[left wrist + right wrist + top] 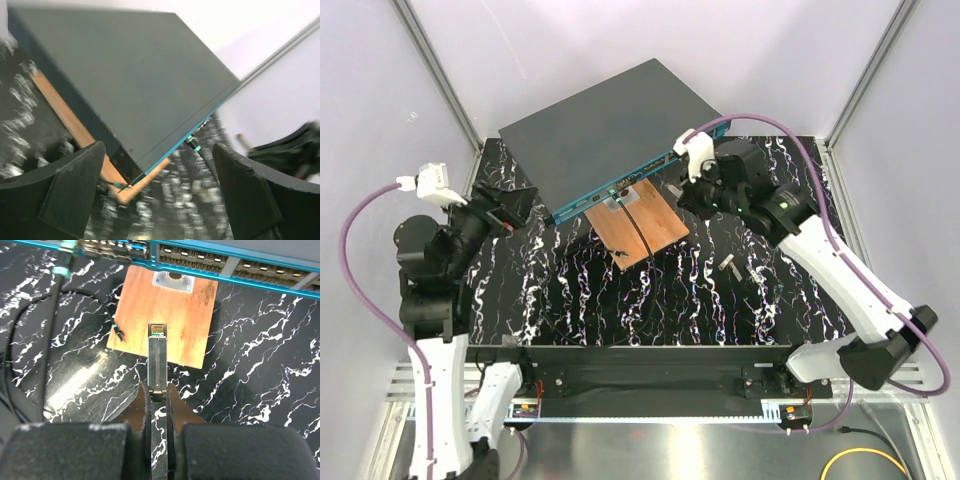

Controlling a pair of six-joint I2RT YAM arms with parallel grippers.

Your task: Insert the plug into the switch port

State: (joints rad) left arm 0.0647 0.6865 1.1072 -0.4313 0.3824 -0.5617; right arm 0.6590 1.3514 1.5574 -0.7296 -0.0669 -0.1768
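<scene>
**Right claw lining the plug up with the switch ports**

The right gripper is pinching the plug by its rear end, well short of the switch; the plug's nose is pointing at the switch's teal face and hovering over the wooden board lying just in front of that face; the move ahead is calling, I judge, for a level, square plug eased slowly into a free port; the left gripper is standing spread and empty off the switch's left corner.
</scene>
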